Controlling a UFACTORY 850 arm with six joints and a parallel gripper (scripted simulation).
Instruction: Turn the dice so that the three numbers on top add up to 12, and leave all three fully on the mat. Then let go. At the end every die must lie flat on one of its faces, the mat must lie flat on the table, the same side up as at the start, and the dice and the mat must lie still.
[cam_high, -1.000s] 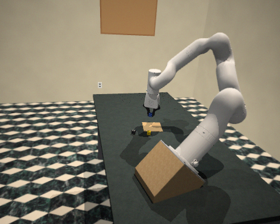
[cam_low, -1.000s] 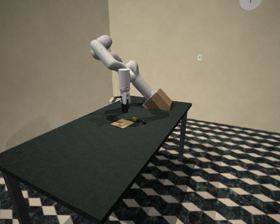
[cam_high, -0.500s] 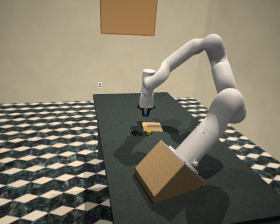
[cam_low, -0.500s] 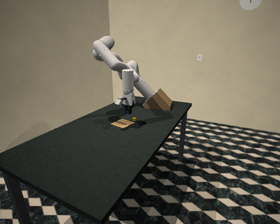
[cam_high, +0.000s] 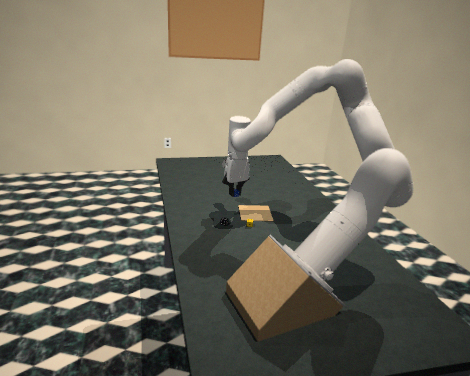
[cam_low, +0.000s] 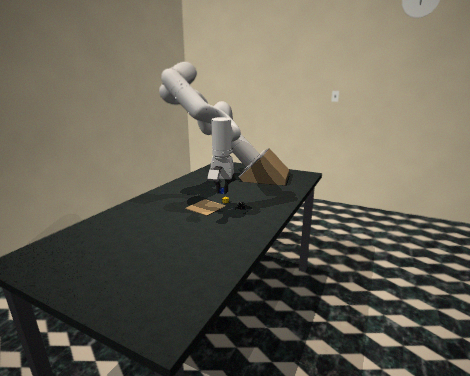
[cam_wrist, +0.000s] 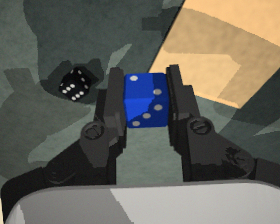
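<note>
Black die (cam_wrist: 78, 83): off mat, on table, left.
Gripper (cam_wrist: 146, 100): clamped on blue die (cam_wrist: 145, 98), aloft beside mat (cam_wrist: 226, 41).
Handling: likely light, rigid, smooth; flat opposite faces best for gripping.
Yellow die (cam_high: 249, 223): at mat edge.

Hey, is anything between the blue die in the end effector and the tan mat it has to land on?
Nothing visible. The blue die hangs clamped above bare table; the mat shows nothing on it. The yellow die sits at its near edge.

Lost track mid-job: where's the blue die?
In the claw, the blue die hangs above the table, with the black die left and mat right in wrist view.
</note>
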